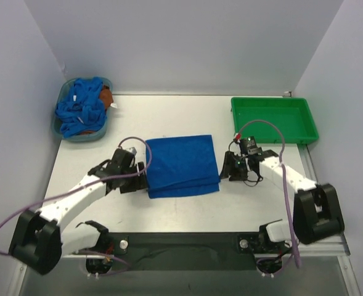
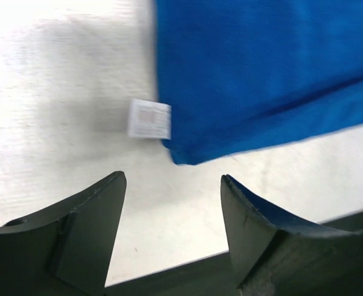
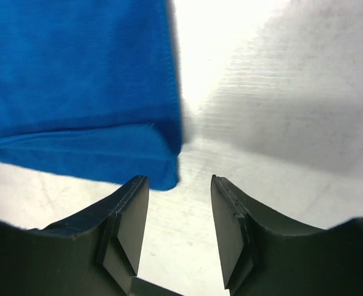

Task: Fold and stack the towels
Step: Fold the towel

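Counted on the worktop [image 1: 187, 117]: one folded towel [image 1: 182, 166], royal blue, lying flat at the centre in a rough rectangle, with layered edges showing along its near side. One white tag [image 2: 149, 118] sticking out from its left edge, close to the near-left corner, flat on the bare surface. Two end effectors, one at each side of that cloth. Left end effector [image 2: 172, 185] just beside the near-left corner, fingers spread wide apart, nothing between them but bare worktop. Right end effector [image 3: 180, 185] just beside the near-right corner, fingers likewise parted though less widely, gripping nothing; the towel's corner just ahead of one finger, not in the gap. At the far-left corner, one basket [image 1: 82, 138], teal, holding a heap of towels [image 1: 79, 106] in the same blue, tangled, their number impossible to tell; at least two small white tags visible among them. One orange-brown cloth [image 1: 106, 97] in the same basket, at its right side, partly under the blue. At the far right, one green tray [image 1: 273, 120], well apart from the folded towel.
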Controlling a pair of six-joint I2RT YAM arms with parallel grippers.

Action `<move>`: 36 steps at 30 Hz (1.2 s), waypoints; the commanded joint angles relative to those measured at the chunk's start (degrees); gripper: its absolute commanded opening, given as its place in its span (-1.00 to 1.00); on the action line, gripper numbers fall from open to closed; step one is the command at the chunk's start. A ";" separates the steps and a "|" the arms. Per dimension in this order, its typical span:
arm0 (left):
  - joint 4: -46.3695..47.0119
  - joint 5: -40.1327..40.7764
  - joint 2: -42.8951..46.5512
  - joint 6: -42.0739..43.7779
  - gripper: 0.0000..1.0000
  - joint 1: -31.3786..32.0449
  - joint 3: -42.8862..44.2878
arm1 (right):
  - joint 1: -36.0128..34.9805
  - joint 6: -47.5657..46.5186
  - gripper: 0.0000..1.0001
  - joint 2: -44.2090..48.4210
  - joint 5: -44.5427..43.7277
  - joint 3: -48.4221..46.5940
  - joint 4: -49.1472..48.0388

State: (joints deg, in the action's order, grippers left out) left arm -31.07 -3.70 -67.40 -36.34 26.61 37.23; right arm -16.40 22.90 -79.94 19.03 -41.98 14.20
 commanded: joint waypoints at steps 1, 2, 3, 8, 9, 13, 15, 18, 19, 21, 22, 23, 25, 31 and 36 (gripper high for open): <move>-1.98 -2.62 7.97 -2.24 0.47 2.30 0.47 | -1.00 -1.89 -0.10 7.16 -1.80 0.05 4.61; -2.06 -2.71 9.81 -2.51 0.48 2.48 0.56 | -1.26 -1.89 -0.10 8.91 -1.80 -0.12 4.61; -2.15 -2.45 10.26 -2.86 0.48 2.57 0.91 | -2.22 -2.06 -0.10 9.45 -2.23 -0.91 4.79; -1.28 1.42 2.92 -0.14 0.38 2.57 6.88 | -4.77 -2.85 -0.12 5.77 -4.61 -6.62 4.79; -0.93 1.51 0.97 0.12 0.29 2.57 9.50 | -5.21 -2.94 -0.15 4.46 -4.96 -9.15 4.88; 0.92 1.16 -7.56 0.13 0.10 3.53 14.61 | -8.02 -3.30 -0.24 -3.79 -8.56 -15.05 5.31; 1.01 1.86 -10.73 -0.13 0.05 5.02 15.76 | -8.47 -2.42 -0.31 -5.74 -9.09 -16.12 5.40; 2.59 3.00 -11.79 -1.89 0.01 8.71 13.84 | -9.35 -1.45 -0.35 -7.77 -9.01 -14.81 5.32; 3.90 3.18 -11.88 -3.37 0.00 9.50 11.13 | -9.61 -1.28 -0.36 -7.95 -9.09 -13.84 5.14; 5.22 2.65 -11.97 -4.79 -0.01 11.00 7.96 | -9.70 -0.75 -0.41 -8.13 -8.83 -10.25 4.27; 6.62 2.56 -11.97 -6.27 -0.03 11.35 6.29 | -9.70 -0.22 -0.44 -7.69 -8.83 -9.01 4.00; 7.42 1.95 -11.80 -6.81 -0.08 11.62 3.14 | -9.61 0.04 -0.46 -7.34 -8.74 -6.39 3.65; 8.74 1.77 -11.53 -8.21 -0.10 11.62 0.48 | -9.61 0.66 -0.48 -6.72 -8.13 -4.18 3.30; 5.86 2.56 -7.50 -9.89 -0.15 11.62 -6.38 | -9.61 2.50 -0.48 -2.87 -7.08 2.77 3.91; 0.49 2.74 3.74 -10.86 -0.11 11.71 -6.65 | -9.70 4.17 -0.48 5.83 -4.70 3.66 4.88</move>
State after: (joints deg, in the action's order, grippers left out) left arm -23.68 -1.93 -69.19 -46.02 38.11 31.18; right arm -25.93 25.34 -79.18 12.99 -37.95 16.45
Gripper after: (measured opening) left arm 0.433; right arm 0.260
